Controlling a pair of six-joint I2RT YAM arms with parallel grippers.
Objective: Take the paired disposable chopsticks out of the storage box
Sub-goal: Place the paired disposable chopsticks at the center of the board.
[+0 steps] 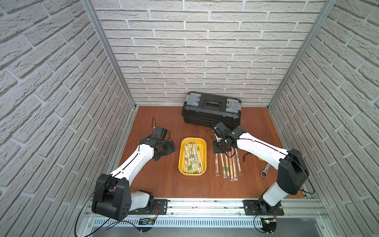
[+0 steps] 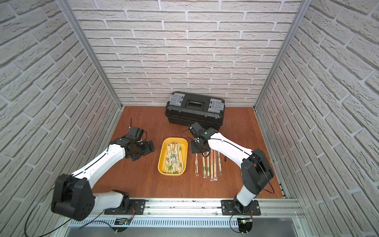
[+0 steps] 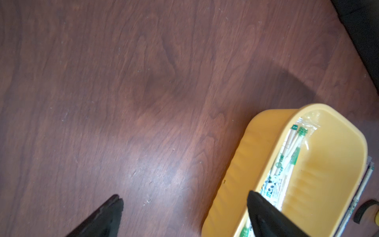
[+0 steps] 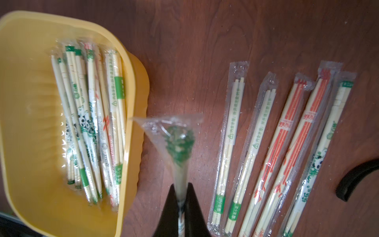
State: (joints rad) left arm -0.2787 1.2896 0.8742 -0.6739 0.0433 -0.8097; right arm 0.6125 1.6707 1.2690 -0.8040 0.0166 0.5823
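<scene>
- Wooden table [image 1: 164, 184] with brick-look walls on three sides, pretty standard setup.
- Big black toolbox [image 1: 211, 110] with grey latches, lid down, sitting at the far edge right of middle.
- Yellow storage box [image 1: 180, 162] is mid-table, long side running near to far, in both top views.
- Left gripper [image 3: 184, 196] hangs just left of the storage box, fingers spread wide and nothing between them. In the left wrist view one fingertip overlaps the box's rim.
- Right gripper [image 4: 180, 185] is right of the box, by the far end of the laid-out row, pinched tight on one sleeved pair [image 4: 176, 141] with a green print. That pair is out of the box, above bare table between the box and the row.
- Most of the paired disposable chopsticks [image 1: 192, 158] are a loose heap inside the box.
- A row of sleeved pairs [image 1: 227, 166] lies side by side on the table just right of the box, with green, orange and panda prints.
- Small wrench [image 1: 265, 171] sits further right, partly under the right arm.
</scene>
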